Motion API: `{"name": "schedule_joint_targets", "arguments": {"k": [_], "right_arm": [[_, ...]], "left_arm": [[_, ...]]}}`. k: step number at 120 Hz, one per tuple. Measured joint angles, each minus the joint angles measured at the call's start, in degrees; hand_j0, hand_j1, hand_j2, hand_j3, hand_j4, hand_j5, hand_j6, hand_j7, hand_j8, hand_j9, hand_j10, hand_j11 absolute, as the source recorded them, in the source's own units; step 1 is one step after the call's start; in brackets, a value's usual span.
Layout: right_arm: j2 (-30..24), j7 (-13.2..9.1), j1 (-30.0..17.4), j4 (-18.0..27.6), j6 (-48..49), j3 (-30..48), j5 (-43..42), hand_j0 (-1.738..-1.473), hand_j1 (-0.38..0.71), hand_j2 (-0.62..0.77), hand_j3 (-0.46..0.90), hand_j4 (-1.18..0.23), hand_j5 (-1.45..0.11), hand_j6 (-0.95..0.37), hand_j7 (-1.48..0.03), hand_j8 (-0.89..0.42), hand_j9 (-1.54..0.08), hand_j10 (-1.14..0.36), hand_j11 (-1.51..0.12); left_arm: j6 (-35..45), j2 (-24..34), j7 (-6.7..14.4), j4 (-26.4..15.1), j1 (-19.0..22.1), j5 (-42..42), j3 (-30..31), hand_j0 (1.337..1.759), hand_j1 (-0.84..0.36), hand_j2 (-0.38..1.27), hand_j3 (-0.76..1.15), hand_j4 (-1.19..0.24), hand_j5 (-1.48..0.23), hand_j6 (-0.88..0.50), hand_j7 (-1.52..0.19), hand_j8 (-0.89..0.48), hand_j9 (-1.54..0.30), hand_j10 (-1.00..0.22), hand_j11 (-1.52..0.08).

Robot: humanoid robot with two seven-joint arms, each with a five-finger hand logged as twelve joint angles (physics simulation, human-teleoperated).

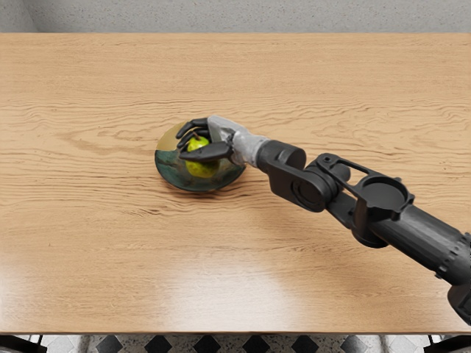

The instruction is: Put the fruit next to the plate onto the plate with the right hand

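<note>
The right arm (pixel 353 195) comes in from the right edge, its upper part cut off at the lower right corner; it reaches leftward across the wooden table (pixel 110 250) to the middle of the view. The right hand (pixel 213 140) sits over a round, dark, glossy plate (pixel 169 169); its fingers (pixel 193 126) curl down around a yellow-green fruit (pixel 199 168), with one dark digit lying across the front of it, so the hand is closed on the fruit rather than spread.

Only parts of the fruit show between the digits: a small bright patch above and a larger one below; its full outline is covered, and its kind is too hard to make out beyond a round yellow-green shape. It lies within the plate's rim as seen from above; whether it rests on the plate's surface or hangs just over it cannot be told, since the hand hides the contact.

The plate's right and upper portions are hidden behind the hand and wrist; its upper left is coloured tan. Along the bottom edge a strip of black-and-white checkered floor (pixel 158 344) shows under the table's front edge; a grey wall (pixel 235 15) runs across the top.
</note>
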Motion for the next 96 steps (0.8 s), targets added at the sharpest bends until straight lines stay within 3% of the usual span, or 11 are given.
{"name": "schedule_joint_targets", "arguments": {"k": [13,35,47,60,68,81,96], "right_arm": [[0.9,0.0,0.5,-2.3,-0.1,0.1,0.3,-1.647,0.29,-0.08,0.0,-0.61,-0.85,-0.61,-0.82,-0.53,-0.85,-0.41,-0.86],[1.3,-0.4,1.3,-4.2,-0.2,0.5,0.6,-1.654,0.03,-0.05,0.0,-0.35,-0.48,-0.35,-0.47,-0.32,-0.48,-0.24,-0.48],[0.4,-4.1,3.5,-4.3,-0.2,0.5,0.7,-1.655,-0.1,-0.04,0.0,-0.23,-0.31,-0.23,-0.31,-0.21,-0.31,-0.16,-0.32],[-2.4,-11.5,8.2,-4.2,-0.1,0.1,0.4,-1.656,-0.18,-0.02,0.0,-0.15,-0.2,-0.15,-0.2,-0.14,-0.2,-0.11,-0.2],[-4.6,-14.7,11.1,-4.2,-0.1,-1.1,0.3,-1.657,-0.22,-0.02,0.0,-0.12,-0.16,-0.12,-0.16,-0.11,-0.16,-0.09,-0.16],[-9.6,-17.0,14.2,-3.4,2.2,-3.2,0.4,-1.657,-0.26,-0.01,0.0,-0.08,-0.11,-0.08,-0.1,-0.07,-0.11,-0.06,-0.11],[-20.0,-17.8,15.1,-2.6,17.8,-2.1,6.7,-1.658,-0.29,-0.01,0.0,-0.05,-0.07,-0.05,-0.07,-0.05,-0.07,-0.04,-0.07]], "left_arm": [[0.0,0.0,0.0,0.0,0.0,0.0,0.0,1.658,0.35,0.0,0.0,0.0,0.0,0.0,0.0,0.0,0.0,0.0,0.0],[0.0,0.0,0.0,0.0,0.0,0.0,0.0,1.658,0.35,0.0,0.0,0.0,0.0,0.0,0.0,0.0,0.0,0.0,0.0],[0.0,0.0,0.0,0.0,0.0,0.0,0.0,1.658,0.35,0.0,0.0,0.0,0.0,0.0,0.0,0.0,0.0,0.0,0.0],[0.0,0.0,0.0,0.0,0.0,0.0,0.0,1.658,0.35,0.0,0.0,0.0,0.0,0.0,0.0,0.0,0.0,0.0,0.0],[0.0,0.0,0.0,0.0,0.0,0.0,0.0,1.658,0.35,0.0,0.0,0.0,0.0,0.0,0.0,0.0,0.0,0.0,0.0],[0.0,0.0,0.0,0.0,0.0,0.0,0.0,1.658,0.35,0.0,0.0,0.0,0.0,0.0,0.0,0.0,0.0,0.0,0.0],[0.0,0.0,0.0,0.0,0.0,0.0,0.0,1.658,0.35,0.0,0.0,0.0,0.0,0.0,0.0,0.0,0.0,0.0,0.0]]}}
